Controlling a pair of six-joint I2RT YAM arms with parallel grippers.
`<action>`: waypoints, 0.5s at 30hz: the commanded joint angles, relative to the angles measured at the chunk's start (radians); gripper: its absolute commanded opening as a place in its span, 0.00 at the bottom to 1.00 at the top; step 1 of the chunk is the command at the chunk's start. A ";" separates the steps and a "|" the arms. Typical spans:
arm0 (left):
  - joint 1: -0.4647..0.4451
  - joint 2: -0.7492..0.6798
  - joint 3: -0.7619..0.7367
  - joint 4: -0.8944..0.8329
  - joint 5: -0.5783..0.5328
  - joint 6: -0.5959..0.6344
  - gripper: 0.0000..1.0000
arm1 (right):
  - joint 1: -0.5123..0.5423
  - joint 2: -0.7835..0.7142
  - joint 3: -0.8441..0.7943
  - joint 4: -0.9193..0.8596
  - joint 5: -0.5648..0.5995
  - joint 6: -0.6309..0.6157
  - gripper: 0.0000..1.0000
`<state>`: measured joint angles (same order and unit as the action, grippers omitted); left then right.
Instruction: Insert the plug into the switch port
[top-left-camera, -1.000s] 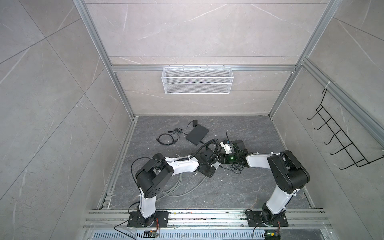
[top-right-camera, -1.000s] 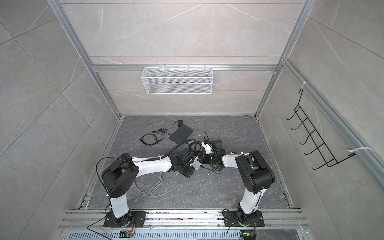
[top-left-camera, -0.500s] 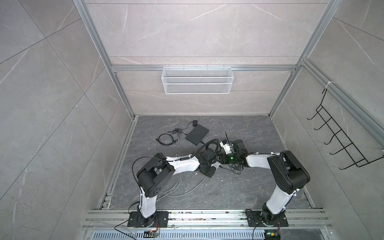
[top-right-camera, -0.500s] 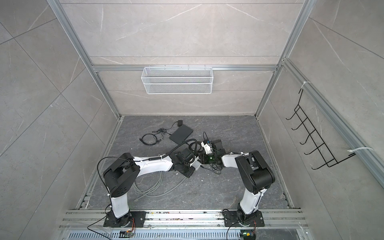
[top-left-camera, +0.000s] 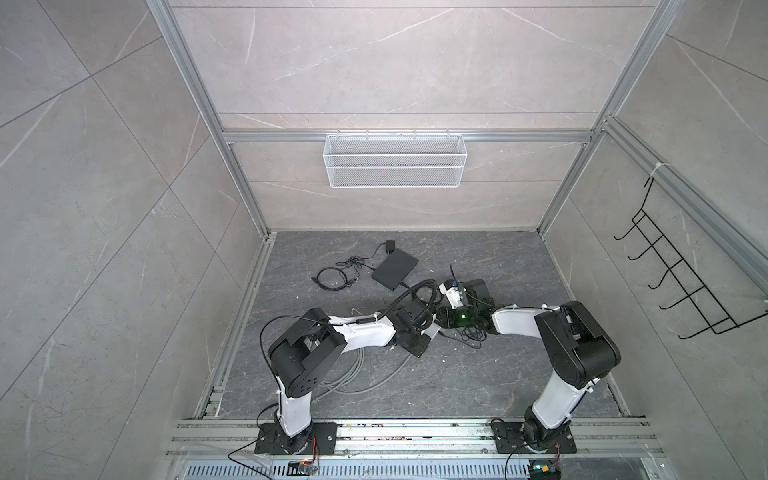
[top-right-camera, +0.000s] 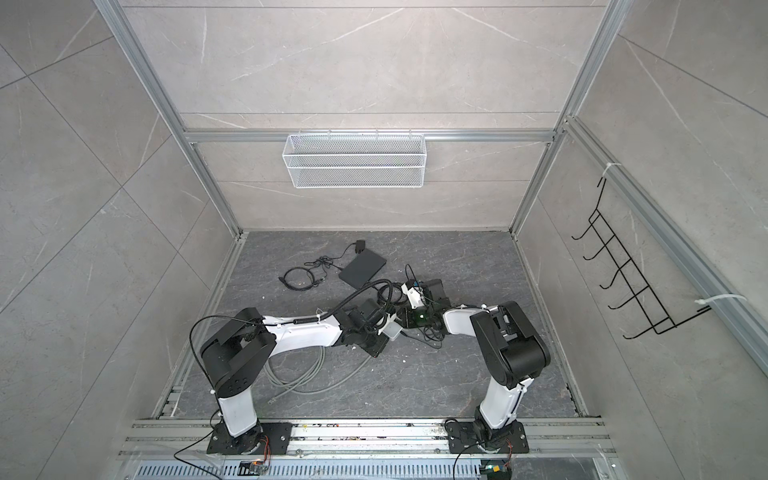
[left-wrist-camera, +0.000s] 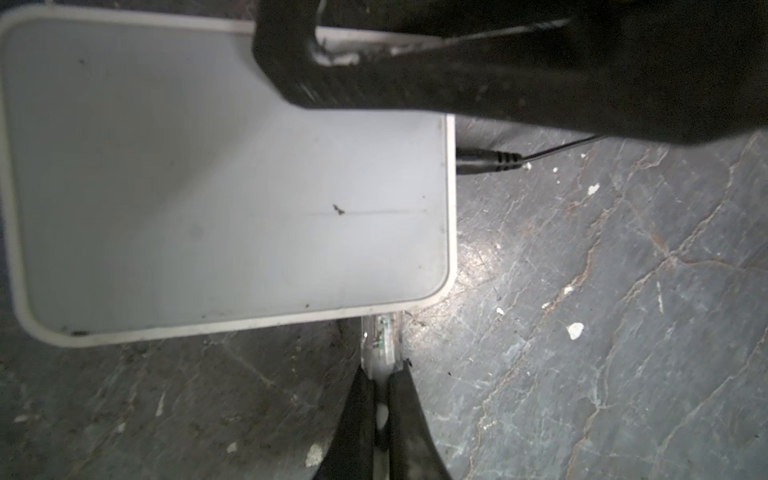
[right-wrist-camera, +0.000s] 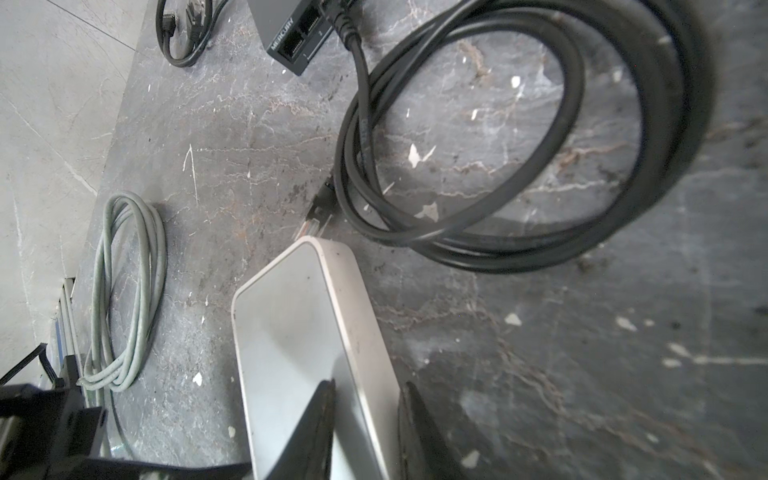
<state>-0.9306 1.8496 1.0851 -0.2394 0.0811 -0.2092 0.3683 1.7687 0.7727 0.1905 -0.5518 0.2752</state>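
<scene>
You're pinching the plug (left-wrist-camera: 380, 338) tight in the left gripper (left-wrist-camera: 379, 380), its tip touching the edge of the switch (left-wrist-camera: 208, 187) near a corner. Your right gripper (right-wrist-camera: 368, 415) is open around the switch's side on the floor (left-wrist-camera: 582, 291).

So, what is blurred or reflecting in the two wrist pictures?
Left wrist view: the transparent plastic plug is slightly soft, the flat white plastic switch shows a soft, pale glare. Right wrist view: the thick black cable loop is out of focus; the switch shows a dim reflection.

Slate floor (top-left-camera: 457, 374) bears white switch (left-wrist-camera: 208, 166), black box (top-left-camera: 395, 271), grey cable (right-wrist-camera: 108, 381).
</scene>
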 joint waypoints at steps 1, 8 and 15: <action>0.006 -0.047 0.011 0.132 -0.005 0.028 0.09 | 0.038 0.006 -0.007 -0.118 -0.046 -0.011 0.29; 0.006 -0.066 -0.024 0.197 -0.030 0.039 0.08 | 0.040 0.018 0.000 -0.130 -0.065 -0.014 0.28; 0.010 -0.025 0.021 0.176 -0.016 0.067 0.08 | 0.052 0.018 -0.008 -0.145 -0.119 -0.026 0.28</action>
<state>-0.9302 1.8320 1.0485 -0.1940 0.0711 -0.1757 0.3714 1.7687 0.7830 0.1684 -0.5610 0.2642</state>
